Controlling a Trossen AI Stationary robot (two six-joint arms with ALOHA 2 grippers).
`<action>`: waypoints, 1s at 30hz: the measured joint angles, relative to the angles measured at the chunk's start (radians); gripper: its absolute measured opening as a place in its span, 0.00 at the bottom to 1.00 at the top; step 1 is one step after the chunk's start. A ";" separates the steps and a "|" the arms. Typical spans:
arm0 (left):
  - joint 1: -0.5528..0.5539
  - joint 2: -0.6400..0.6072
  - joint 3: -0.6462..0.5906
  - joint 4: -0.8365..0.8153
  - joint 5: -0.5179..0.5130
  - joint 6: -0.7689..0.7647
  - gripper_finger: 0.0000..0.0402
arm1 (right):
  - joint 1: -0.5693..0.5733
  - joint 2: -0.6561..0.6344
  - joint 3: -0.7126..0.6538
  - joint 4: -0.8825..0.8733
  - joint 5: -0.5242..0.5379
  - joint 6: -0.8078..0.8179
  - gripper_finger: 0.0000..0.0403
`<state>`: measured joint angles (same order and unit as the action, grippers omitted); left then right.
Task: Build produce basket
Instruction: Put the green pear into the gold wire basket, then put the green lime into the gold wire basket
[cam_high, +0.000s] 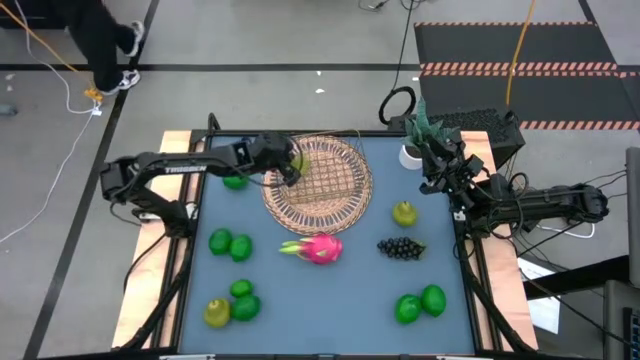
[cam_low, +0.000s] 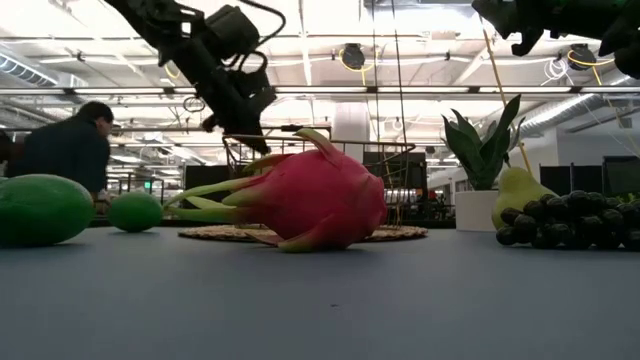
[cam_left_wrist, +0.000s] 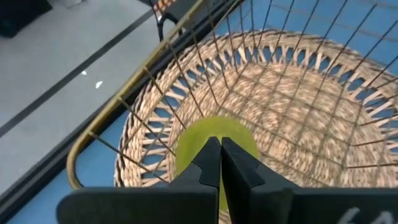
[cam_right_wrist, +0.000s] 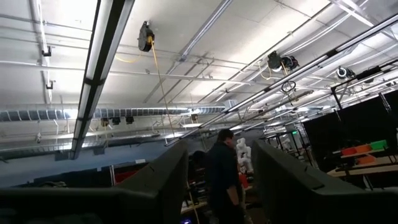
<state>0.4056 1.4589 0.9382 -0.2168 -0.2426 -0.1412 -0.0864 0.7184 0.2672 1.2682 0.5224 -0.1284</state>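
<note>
At the table's far middle sits one wicker basket (cam_high: 318, 182), with a thin wire frame rising over its woven floor. One yellow-green fruit (cam_left_wrist: 214, 144) lies inside at its left rim, under the left gripper (cam_high: 290, 170). That gripper's fingers (cam_left_wrist: 208, 163) are pressed together, tips down over the fruit; whether they touch it cannot be told. Outside the basket, one pink dragon fruit (cam_high: 318, 247) lies just at its near rim, and one dark grape bunch (cam_high: 401, 248) rests to the right of that. One pear (cam_high: 404, 212) stands between the basket and the right edge. Round green fruits count seven: one (cam_high: 235, 181) just left of the basket, two (cam_high: 230, 243) near the left edge, two more (cam_high: 243, 300) toward the near left corner, and two (cam_high: 420, 303) toward the near right corner. A second yellow-green fruit (cam_high: 217, 313) lies beside the near-left pair. One potted plant (cam_high: 415, 140) stands at the far right corner. The right gripper (cam_high: 437, 172) hangs raised near that plant, tilted up at the ceiling, its fingers (cam_right_wrist: 165, 180) partly open and holding nothing. One person (cam_low: 68, 148) shows in the room beyond the table (cam_high: 330, 320).
</note>
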 joint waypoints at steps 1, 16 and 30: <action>0.002 0.008 0.000 0.005 0.000 -0.003 0.01 | 0.000 0.000 0.000 0.000 0.000 0.000 0.42; 0.010 -0.005 0.023 -0.002 -0.023 0.005 0.31 | 0.000 0.000 0.000 -0.012 0.004 -0.001 0.42; 0.002 -0.265 0.224 -0.445 -0.235 0.000 0.55 | 0.002 -0.014 0.000 -0.019 0.004 -0.019 0.42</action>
<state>0.4074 1.1941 1.1625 -0.6614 -0.4774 -0.1411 -0.0842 0.7040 0.2672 1.2494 0.5265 -0.1473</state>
